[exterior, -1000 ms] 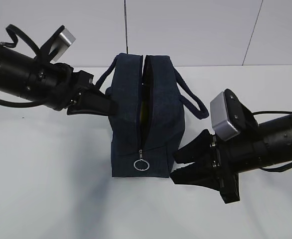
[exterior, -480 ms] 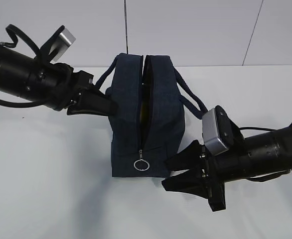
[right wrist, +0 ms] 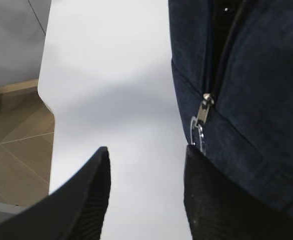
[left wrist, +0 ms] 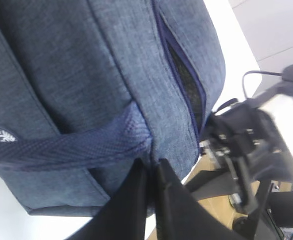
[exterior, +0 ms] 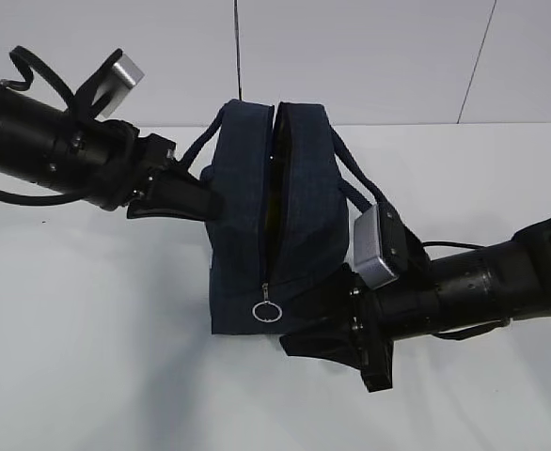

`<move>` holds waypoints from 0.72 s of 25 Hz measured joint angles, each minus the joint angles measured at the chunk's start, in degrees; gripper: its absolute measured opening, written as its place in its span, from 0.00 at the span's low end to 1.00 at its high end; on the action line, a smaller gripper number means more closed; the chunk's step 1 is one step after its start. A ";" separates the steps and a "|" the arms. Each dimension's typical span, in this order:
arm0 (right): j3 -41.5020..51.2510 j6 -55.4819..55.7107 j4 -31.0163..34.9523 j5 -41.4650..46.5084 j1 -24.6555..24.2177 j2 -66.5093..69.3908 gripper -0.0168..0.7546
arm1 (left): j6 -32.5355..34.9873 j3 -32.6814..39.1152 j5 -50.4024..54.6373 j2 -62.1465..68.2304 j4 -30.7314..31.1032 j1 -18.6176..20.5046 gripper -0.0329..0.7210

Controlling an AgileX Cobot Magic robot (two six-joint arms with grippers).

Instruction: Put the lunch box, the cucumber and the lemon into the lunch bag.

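Observation:
The dark navy lunch bag [exterior: 247,216] stands in the middle of the white table with its zipper partly open along the top and front. A yellow sliver, the lemon [exterior: 270,202] by its colour, shows inside the gap. The lunch box and the cucumber are hidden. My left gripper [exterior: 210,199] is shut on the bag's fabric at the base of the left handle [left wrist: 71,145]. My right gripper [right wrist: 146,150] is open at the bag's front lower corner. Its right finger [right wrist: 211,195] touches the fabric just below the metal ring pull [right wrist: 197,132], with nothing between its fingers.
The bag's right handle [exterior: 355,183] hangs over my right arm's wrist camera [exterior: 374,246]. Bare white tabletop [exterior: 97,357] lies in front and to the left. The table's edge and wooden floor [right wrist: 11,140] show in the right wrist view.
My right gripper has moved left and a little down, up to the bag's front lower corner beside the ring pull. The left gripper has stayed put on the bag.

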 joint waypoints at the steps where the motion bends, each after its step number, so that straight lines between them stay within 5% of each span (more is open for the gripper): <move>1: -0.22 -0.15 0.62 -0.12 0.29 0.73 0.49 | 0.00 0.00 0.17 0.00 0.00 0.00 0.03; 18: -3.50 -1.91 3.66 -3.66 0.71 4.76 0.49 | 0.00 0.00 1.49 0.00 0.31 0.00 0.03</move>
